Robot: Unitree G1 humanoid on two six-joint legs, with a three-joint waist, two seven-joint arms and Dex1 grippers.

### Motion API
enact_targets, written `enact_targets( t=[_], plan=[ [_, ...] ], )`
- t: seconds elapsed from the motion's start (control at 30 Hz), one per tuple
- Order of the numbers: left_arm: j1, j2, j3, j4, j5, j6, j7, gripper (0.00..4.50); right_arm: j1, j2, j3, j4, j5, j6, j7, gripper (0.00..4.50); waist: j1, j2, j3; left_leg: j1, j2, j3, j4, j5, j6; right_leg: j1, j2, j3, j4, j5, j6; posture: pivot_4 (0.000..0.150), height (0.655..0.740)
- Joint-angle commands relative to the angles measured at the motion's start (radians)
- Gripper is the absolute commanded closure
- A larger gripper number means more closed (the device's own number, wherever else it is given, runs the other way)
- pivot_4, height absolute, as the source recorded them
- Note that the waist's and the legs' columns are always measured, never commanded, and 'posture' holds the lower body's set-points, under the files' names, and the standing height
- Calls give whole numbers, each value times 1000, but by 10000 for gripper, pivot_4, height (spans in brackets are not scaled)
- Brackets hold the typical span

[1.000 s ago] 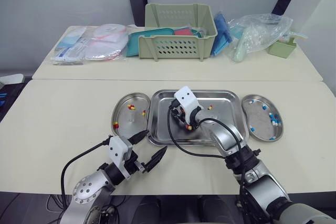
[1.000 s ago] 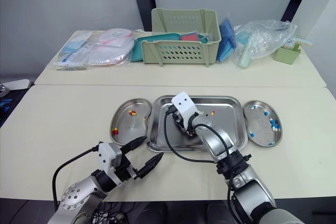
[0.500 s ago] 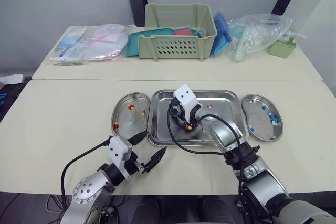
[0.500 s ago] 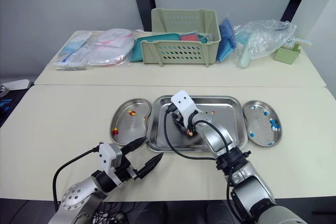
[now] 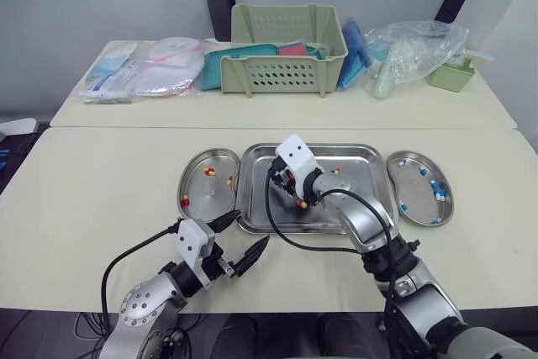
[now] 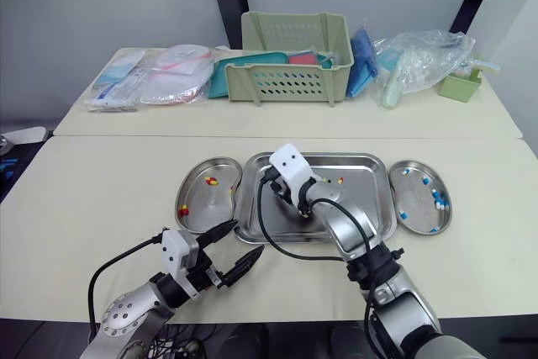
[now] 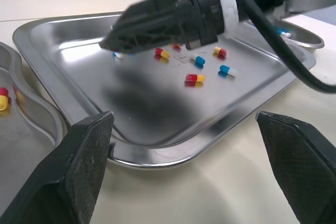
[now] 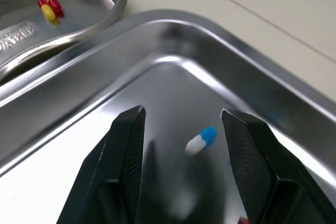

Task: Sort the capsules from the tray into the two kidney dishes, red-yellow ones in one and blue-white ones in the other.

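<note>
Right gripper (image 8: 181,115) open low in tray (image 5: 363,208), blue-white capsule (image 8: 201,140) in the gap.
Capsule lies on tray floor between the spread fingers, touching neither. Left kidney dish (image 8: 79,22), red-yellow pieces inside, sits just outside one finger, past the tray rim. Left gripper (image 5: 250,228) jaws wide apart, empty, over table (image 5: 101,182) near tray's front rim; loose red-yellow capsule (image 7: 194,78) ahead between its fingers. Right kidney dish (image 5: 418,201) well apart from both.

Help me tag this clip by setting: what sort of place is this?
Probably a clinic-style lab mock-up: shiny steel kidney-shaped dishes holding two-colour capsules flank a rectangular steel tray, and sealed clear pouches of medical supplies lie beside a pale green slotted plastic basket.
</note>
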Motion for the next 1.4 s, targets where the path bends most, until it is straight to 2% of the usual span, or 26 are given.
enact_targets(
  t=[0.03, 0.27, 1.03, 1.13, 1.37, 1.4],
  plan=[
    [-2, -2, -5, -24, 3, -21, 1, 0, 13, 10, -4, -70, -5, 17, -15, 19803, 0, 0, 0, -1, 0, 0, 0, 0, 0, -1, 0, 0, 0, 0, 0, 1500, 7400],
    [-4, -1, -6, -25, 3, -18, 2, 0, 36, 30, -9, -52, -2, 28, -41, 19803, 0, 0, 0, -2, 0, 0, 0, 0, 0, -2, 0, 0, 0, 0, 0, 1500, 7400],
    [4, 4, -2, -32, 1, -10, 5, 0, -26, 66, -30, 148, -27, -81, -72, 19803, -1, 0, 0, -1, 0, 0, 0, 0, 0, -2, 0, 0, 1, 0, 0, 1500, 7400],
    [3, 3, -3, -28, 2, -11, 4, 0, -23, 64, -26, 155, -34, -88, -68, 25987, -1, 0, 0, -1, 0, 0, 0, 0, 0, -2, 0, 0, 1, 0, 0, 1500, 7400],
    [1, 2, -5, -25, 3, -10, 5, 0, -20, 52, -8, 153, -57, -102, -45, 43991, -1, 0, 0, -1, 0, 0, 0, 0, 0, -2, 0, 0, 1, 0, 0, 1500, 7400],
    [0, 1, -5, -24, 3, -10, 6, 0, -21, 47, -2, 153, -61, -108, -39, 44907, -1, 0, 0, -1, 0, 0, 0, 0, 0, -2, 0, 0, 1, 0, 0, 1500, 7400]
  ],
)
